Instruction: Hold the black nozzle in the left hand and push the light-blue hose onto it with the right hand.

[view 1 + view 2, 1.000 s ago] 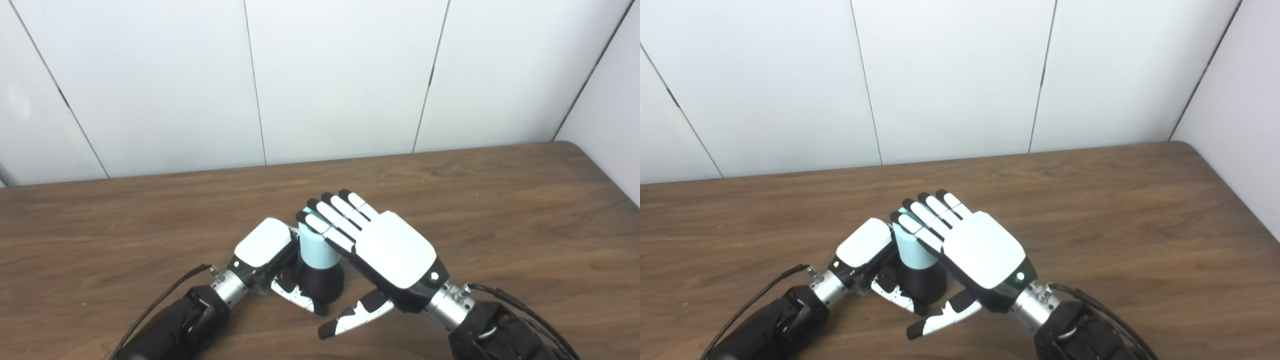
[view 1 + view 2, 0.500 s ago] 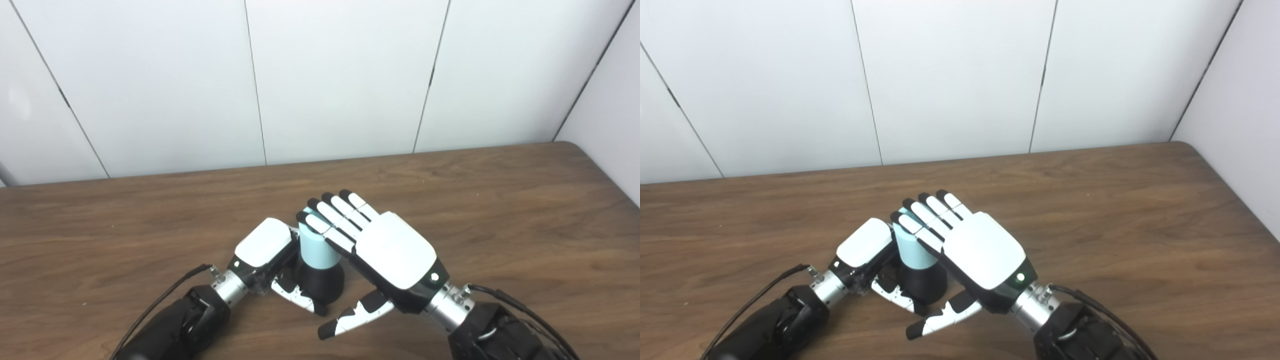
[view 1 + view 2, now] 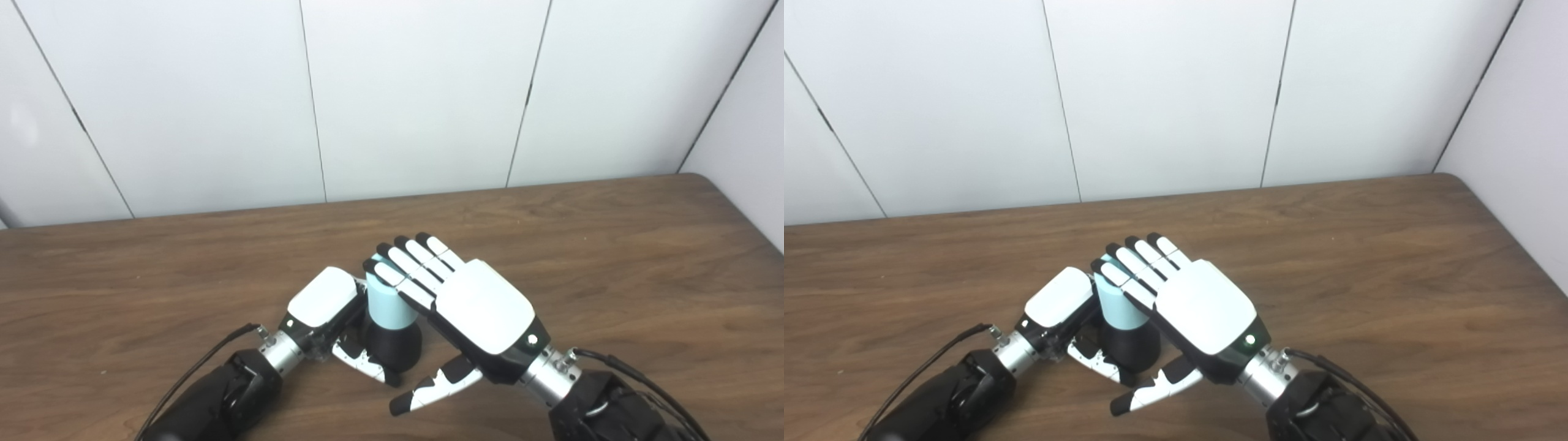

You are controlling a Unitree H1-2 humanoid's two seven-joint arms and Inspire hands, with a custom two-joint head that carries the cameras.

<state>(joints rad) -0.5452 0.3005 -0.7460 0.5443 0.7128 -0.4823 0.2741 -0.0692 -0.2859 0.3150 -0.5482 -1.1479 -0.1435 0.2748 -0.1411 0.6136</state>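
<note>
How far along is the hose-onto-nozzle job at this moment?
Looks done: the light-blue hose stands upright on the black nozzle, their ends joined. In hand: the left hand wraps the nozzle, while the right hand lays flat fingers over the hose top, thumb apart. Left: any final push and letting go; how deeply it is seated cannot be told.

Lab test bench (plain white wall panels (image 3: pixel 416 92), wooden table (image 3: pixel 612 245))

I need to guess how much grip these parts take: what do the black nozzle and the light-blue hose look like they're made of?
The black nozzle looks like matte plastic or rubber: dull, flared, almost no highlights. The light-blue hose looks like smooth, opaque plastic or soft vinyl with a satin finish: even colour, soft shading. Stiffness can't be judged from the pictures.
</note>
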